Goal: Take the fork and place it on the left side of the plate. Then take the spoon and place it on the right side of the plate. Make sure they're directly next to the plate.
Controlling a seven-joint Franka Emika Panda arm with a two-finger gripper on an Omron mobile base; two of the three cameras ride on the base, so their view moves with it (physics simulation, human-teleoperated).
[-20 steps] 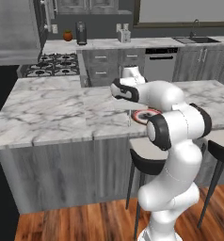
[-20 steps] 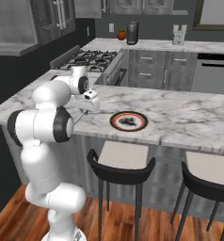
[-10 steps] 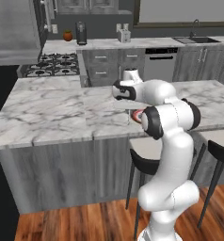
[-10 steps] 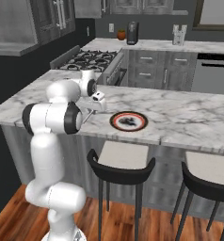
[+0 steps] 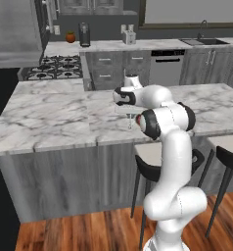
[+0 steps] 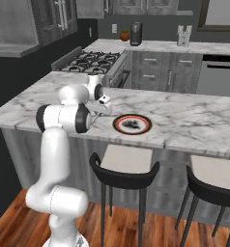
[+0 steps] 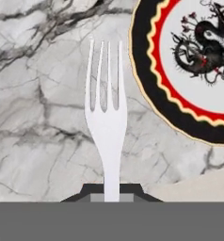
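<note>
My gripper [image 7: 111, 192] is shut on the handle of the fork [image 7: 106, 122], a pale slim utensil whose prongs point away from the hand, just above the marble counter [image 7: 43, 117]. The plate [image 7: 156, 101], with a dark outer band, a red-orange ring and a dark dragon pattern in the middle, lies right beside the fork's prongs. In the right base view the gripper [image 6: 99, 109] hovers at the left edge of the plate [image 6: 119, 124]. In the left base view the gripper [image 5: 128, 112] hangs over the counter and the arm covers most of the plate. The spoon is out of view.
Two dark bar stools [image 6: 124, 169] [image 6: 214, 185] stand in front of the island counter [image 6: 194, 120]. A gas stove [image 6: 95, 60] adjoins the island at the far left. The back counter holds a coffee machine [image 6: 136, 34] and a toaster [image 6: 184, 35].
The arm has straightened up, and the hand has carried the fork a little closer to the plate's left edge. The gripper stays shut on the fork.
</note>
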